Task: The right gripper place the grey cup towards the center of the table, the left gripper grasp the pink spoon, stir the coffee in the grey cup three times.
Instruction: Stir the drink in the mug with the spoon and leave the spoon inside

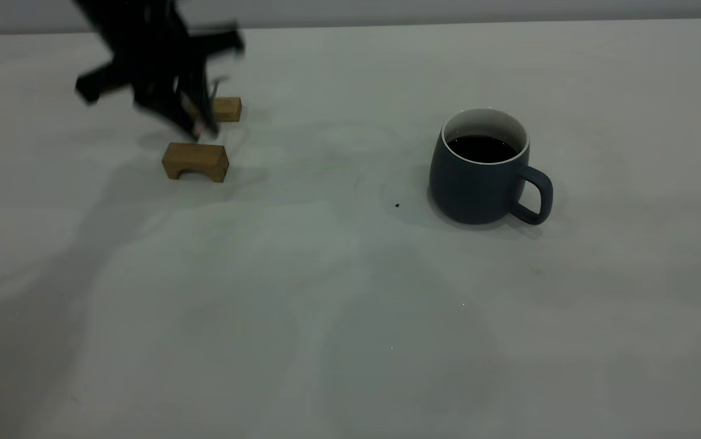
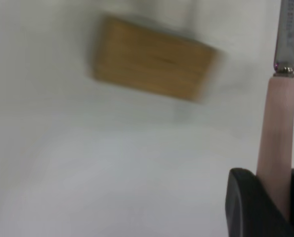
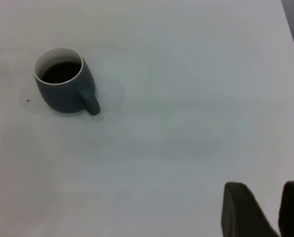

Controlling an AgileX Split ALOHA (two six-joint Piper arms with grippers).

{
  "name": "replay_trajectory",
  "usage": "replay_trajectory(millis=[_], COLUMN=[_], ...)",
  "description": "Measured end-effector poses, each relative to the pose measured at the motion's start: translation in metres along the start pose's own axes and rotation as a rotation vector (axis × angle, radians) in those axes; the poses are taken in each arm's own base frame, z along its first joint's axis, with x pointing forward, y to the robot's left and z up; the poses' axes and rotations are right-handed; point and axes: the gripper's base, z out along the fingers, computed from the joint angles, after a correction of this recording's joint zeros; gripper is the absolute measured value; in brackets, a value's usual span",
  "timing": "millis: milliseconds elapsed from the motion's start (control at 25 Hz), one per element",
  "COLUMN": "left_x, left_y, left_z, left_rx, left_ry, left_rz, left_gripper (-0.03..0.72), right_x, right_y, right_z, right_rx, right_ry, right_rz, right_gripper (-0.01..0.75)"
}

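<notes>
Grey cup [image 1: 481,169] stands alone on the tabletop [image 1: 338,305], a little toward three o'clock from the middle in the exterior view, its loop handle turned to about four o'clock. Nothing touches it, so the placing step looks finished. It is a squat, rounded slate mug with a white inside and a thin white rim, and the coffee [image 1: 481,148] lies dark and flat well below that rim, with no spoon in it; the stirring has not begun.

Pink spoon [image 2: 276,143] is already taken up: in the left wrist view its pale pink handle runs up from between the black fingers to a thin grey metal neck, the bowl out of view. The left hand [image 1: 201,125] is pinching that handle. From outside it hangs blurred at about ten o'clock on the tabletop, well apart from the cup, just over two tan wooden blocks [image 1: 196,161], one nearer and one behind.

What is left, I judge, is carrying the spoon across to the cup, lowering its bowl into the coffee and making three turns.

The right hand [image 3: 268,210] shows only in its own wrist view, well apart from the cup, fingers spread with nothing between them.
</notes>
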Motion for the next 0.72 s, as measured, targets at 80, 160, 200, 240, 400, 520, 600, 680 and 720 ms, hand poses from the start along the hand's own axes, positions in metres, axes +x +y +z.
replay_trajectory(millis=[80, 160, 200, 240, 400, 520, 600, 680, 720], left_x=[0.002, 0.008, 0.010, 0.013, 0.017, 0.019, 0.024, 0.030, 0.033], left_y=[-0.016, -0.029, -0.036, -0.041, -0.066, -0.079, -0.088, -0.100, -0.107], left_z=[-0.021, -0.038, -0.044, -0.049, -0.066, -0.071, -0.067, -0.058, -0.051], left_rx=[0.085, 0.158, 0.200, 0.236, 0.457, 0.559, 0.579, 0.598, 0.610], left_ry=[0.067, 0.177, 0.226, 0.284, 0.457, 0.512, 0.542, 0.596, 0.634], left_rz=[-0.117, -0.224, -0.272, -0.321, -0.509, -0.567, -0.577, -0.618, -0.656], left_gripper=[0.175, 0.175, 0.175, 0.175, 0.175, 0.175, 0.175, 0.175, 0.175], right_x=[0.000, 0.000, 0.000, 0.000, 0.000, 0.000, 0.000, 0.000, 0.000], right_y=[0.000, 0.000, 0.000, 0.000, 0.000, 0.000, 0.000, 0.000, 0.000], right_z=[0.000, 0.000, 0.000, 0.000, 0.000, 0.000, 0.000, 0.000, 0.000], right_rx=[0.000, 0.000, 0.000, 0.000, 0.000, 0.000, 0.000, 0.000, 0.000], right_ry=[0.000, 0.000, 0.000, 0.000, 0.000, 0.000, 0.000, 0.000, 0.000], right_rz=[0.000, 0.000, 0.000, 0.000, 0.000, 0.000, 0.000, 0.000, 0.000], right_gripper=[0.216, 0.217, 0.217, 0.217, 0.219, 0.225, 0.227, 0.229, 0.230])
